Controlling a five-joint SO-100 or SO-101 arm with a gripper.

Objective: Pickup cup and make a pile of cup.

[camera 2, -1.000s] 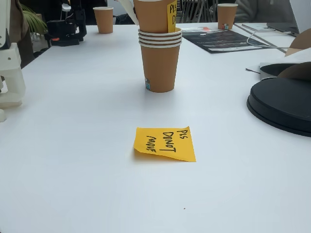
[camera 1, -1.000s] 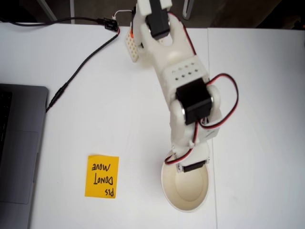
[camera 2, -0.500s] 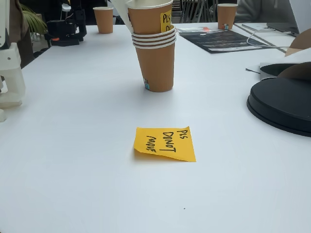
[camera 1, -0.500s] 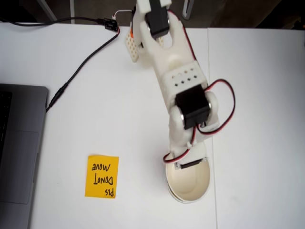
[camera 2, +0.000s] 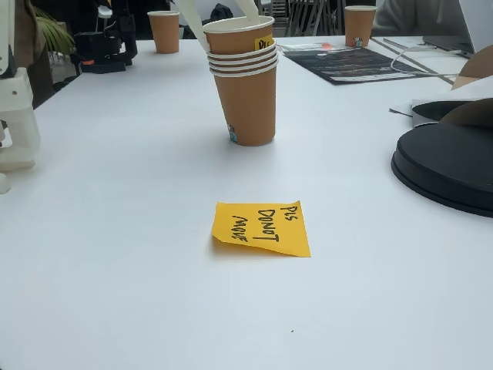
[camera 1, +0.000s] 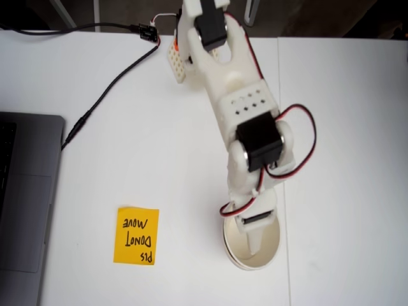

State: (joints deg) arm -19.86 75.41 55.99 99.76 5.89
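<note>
In a fixed view the cup sits nested in the pile of cup, its yellow note nearly hidden. The claw reaches into it; its spread cannot be told. On the worktop, a sticky note reads "PLS DO NOT MOVE".

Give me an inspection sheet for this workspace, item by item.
Surface: white table, with a seam on its right side in a fixed view.
Job's things: cup bearing a yellow note, nested in the top of the pile of brown cups.
Clutter: sticky note flat on the table; laptop; black round object; spare cup far back.
Grippers: gripper at the cup's rim, one of the jaws inside it; grip cannot be told.
Cables: black cable across the table; red wires on the arm.
Surroundings: papers on the far table.
</note>
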